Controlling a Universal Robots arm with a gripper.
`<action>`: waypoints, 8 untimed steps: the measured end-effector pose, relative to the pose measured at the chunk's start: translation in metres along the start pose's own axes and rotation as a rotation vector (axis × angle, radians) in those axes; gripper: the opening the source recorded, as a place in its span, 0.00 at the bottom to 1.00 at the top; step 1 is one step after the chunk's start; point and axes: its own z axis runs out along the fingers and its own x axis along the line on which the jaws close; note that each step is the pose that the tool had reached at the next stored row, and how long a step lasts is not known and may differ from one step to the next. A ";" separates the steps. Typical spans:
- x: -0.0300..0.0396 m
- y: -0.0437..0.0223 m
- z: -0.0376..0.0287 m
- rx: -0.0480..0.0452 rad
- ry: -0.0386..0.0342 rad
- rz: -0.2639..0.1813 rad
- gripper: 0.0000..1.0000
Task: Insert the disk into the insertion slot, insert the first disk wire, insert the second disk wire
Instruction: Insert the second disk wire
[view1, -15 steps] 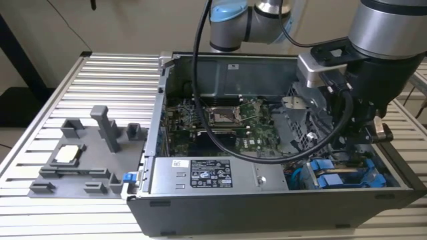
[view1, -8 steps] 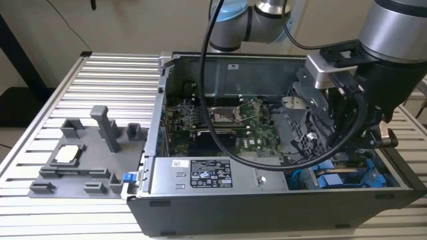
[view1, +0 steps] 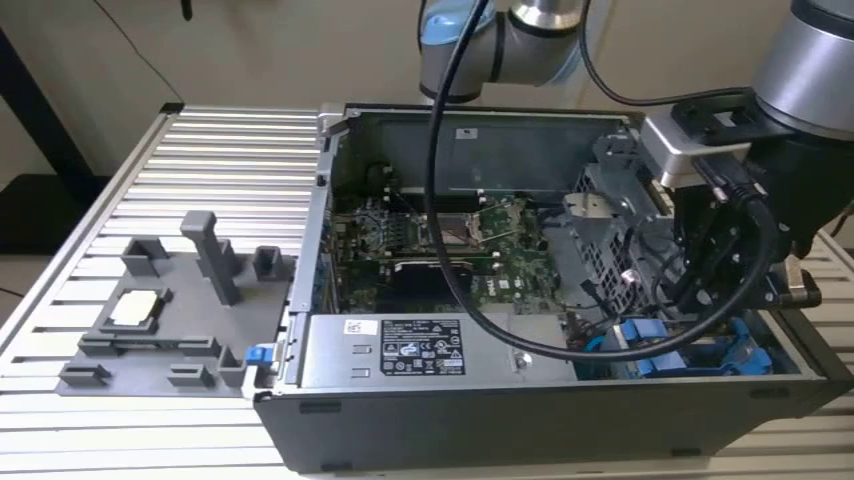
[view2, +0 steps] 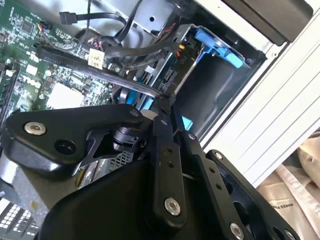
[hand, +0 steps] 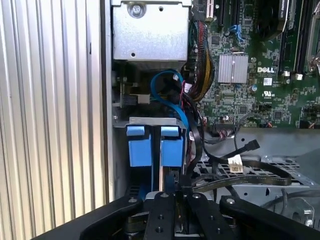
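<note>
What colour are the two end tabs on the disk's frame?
Bright blue. The end tabs on the disk's frame show best in the first wrist view.

Exterior view overhead; both wrist views close above the disk (hand: 150, 150).

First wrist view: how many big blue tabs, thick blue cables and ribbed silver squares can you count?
Bright blue plastic tabs: 2
Thick curved blue cable: 1
Ribbed silver square heatsink: 1
Total: 4
</note>
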 end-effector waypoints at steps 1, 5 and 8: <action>0.0001 -0.0007 0.0006 0.0001 -0.0093 0.001 0.16; 0.0004 -0.0022 0.0023 -0.0004 -0.0366 0.003 0.16; 0.0012 -0.0066 0.0032 -0.0140 -0.0366 0.004 0.16</action>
